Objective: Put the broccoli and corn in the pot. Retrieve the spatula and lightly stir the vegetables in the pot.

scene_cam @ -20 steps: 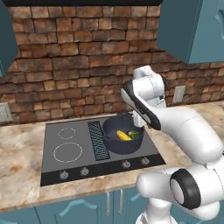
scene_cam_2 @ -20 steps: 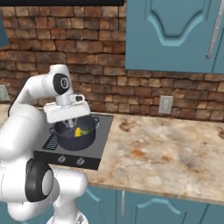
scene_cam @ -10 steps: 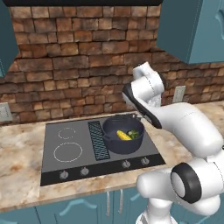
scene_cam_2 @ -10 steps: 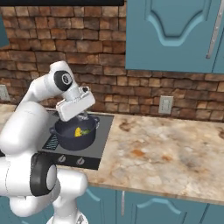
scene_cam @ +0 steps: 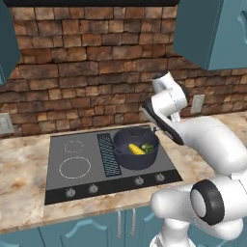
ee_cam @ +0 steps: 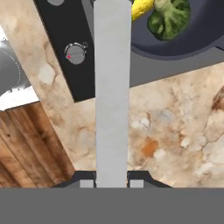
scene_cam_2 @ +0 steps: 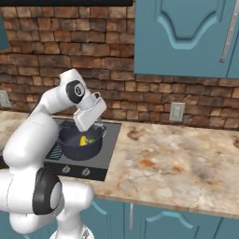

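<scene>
stovetop pot (scene_cam: 135, 153), spatula (ee_cam: 112, 92) in hand (ee_cam: 112, 183)

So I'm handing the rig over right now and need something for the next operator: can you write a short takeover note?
Tool: shut on the spatula, gripping its light grey handle, which runs out toward the pot; its dark head shows at the back of the pot's opening.
Pot sits on the cooktop; the corn and the broccoli lie inside it.
Done: both vegetables are in and the spatula is in hand.
Left: bring the spatula head down into the pot and stir lightly.
</scene>
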